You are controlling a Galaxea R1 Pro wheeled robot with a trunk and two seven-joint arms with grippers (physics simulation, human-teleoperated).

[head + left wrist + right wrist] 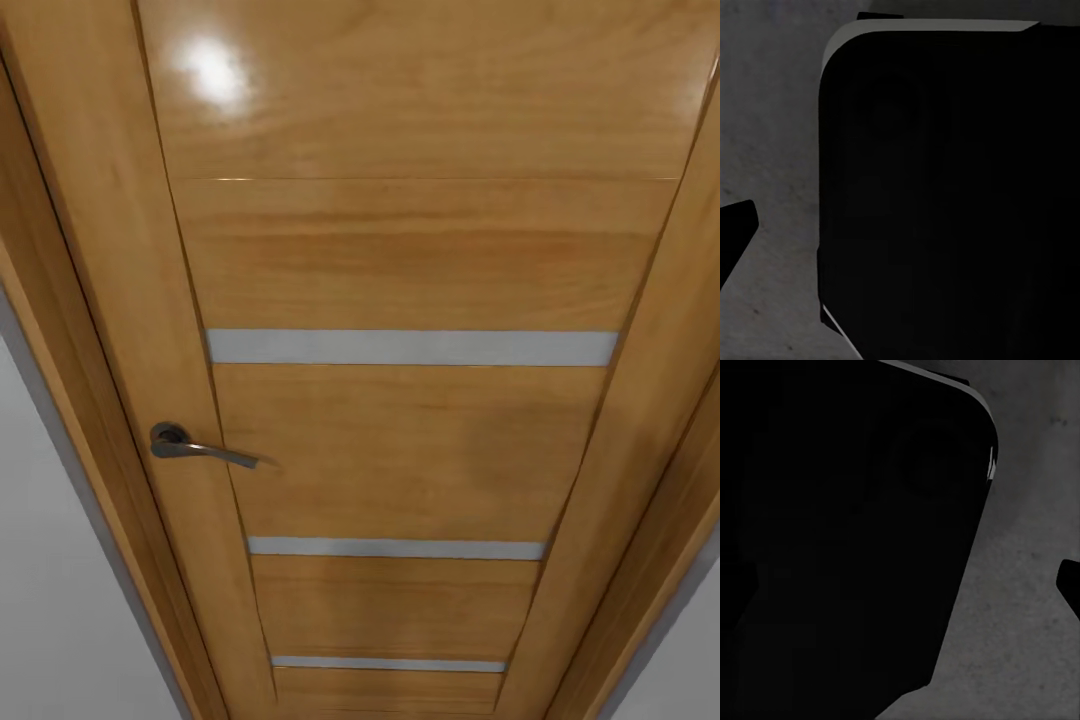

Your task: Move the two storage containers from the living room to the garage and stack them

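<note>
A big black rounded part of the robot blocked most of the left wrist view, over rough grey floor. The right wrist view showed the same dark shape above grey floor. I could not tell how the fingers stood on either arm. Farther off, the head camera faced a shiny wooden door with a dark metal handle, pale stripes and white wall beside it.

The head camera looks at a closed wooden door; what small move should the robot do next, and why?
Probably reach for the lever handle and press it down: the wooden door stands shut close ahead, blocking the way. No container is in view.
</note>
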